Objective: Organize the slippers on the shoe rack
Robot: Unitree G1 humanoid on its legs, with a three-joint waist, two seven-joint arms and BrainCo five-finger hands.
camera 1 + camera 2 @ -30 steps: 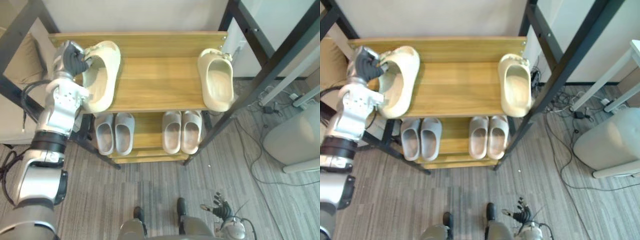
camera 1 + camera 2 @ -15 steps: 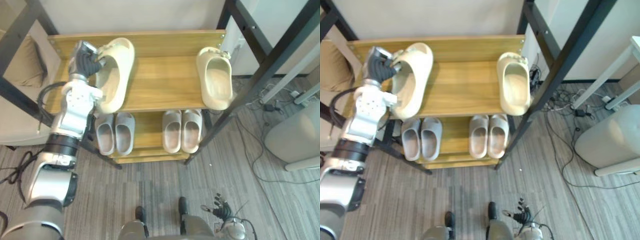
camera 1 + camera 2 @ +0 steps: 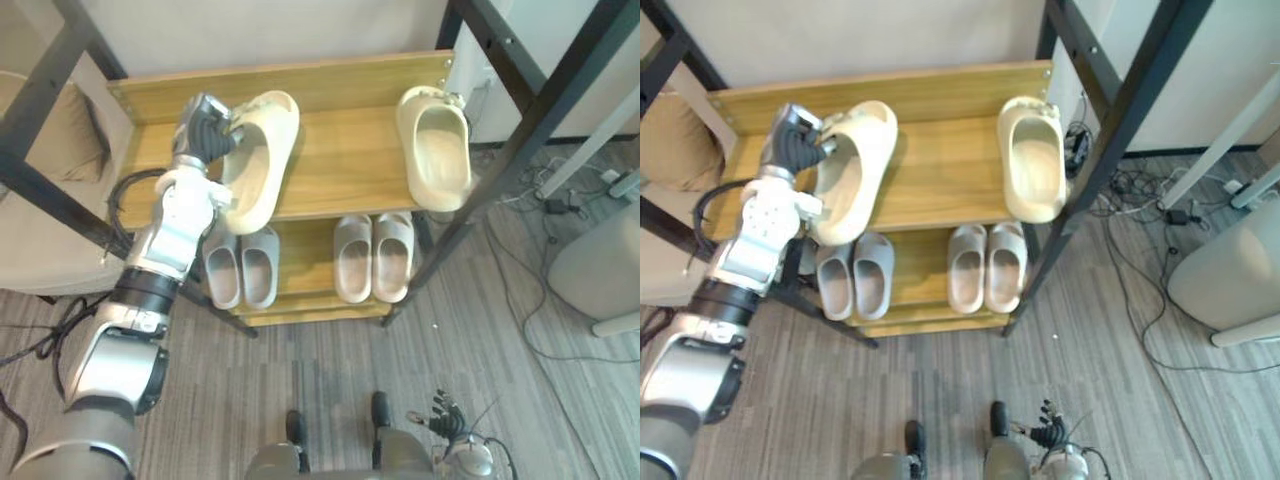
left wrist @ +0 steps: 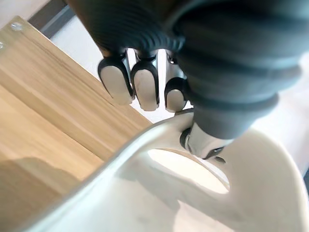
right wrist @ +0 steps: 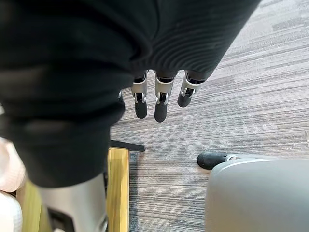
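The left hand (image 3: 205, 125) is picked up at the upper left of the left eye view, up on the top shelf (image 3: 345, 165) of the shoe rack (image 3: 310, 313); its fingers (image 4: 137, 87) are curled over the rim of a cream slipper (image 3: 258, 160), and the slipper is clamped between them and the thumb, as the left wrist view shows from close in; the slipper is laid at a slant, one end pointed toward the back board at the upper middle, the other carried out to the shelf's front edge at the lower left; whether it is resting on the wood or is lifted just off it cannot be told.

A second cream slipper (image 3: 436, 150) is found at the upper right, near the right end of the same shelf, well apart from the held one; its near end is pushed a little past the front edge.

On the lower shelf (image 3: 305, 270) two pairs are lined up; a grey pair (image 3: 243, 278) is set at the left and a paler pair (image 3: 374, 257) at the right, each pair side by side and touching.

The right hand (image 3: 445, 420) is seen at the bottom right, low over the grey floor (image 3: 300, 370); its fingers (image 5: 157, 104) are hung straight and apart, and nothing is held in it.
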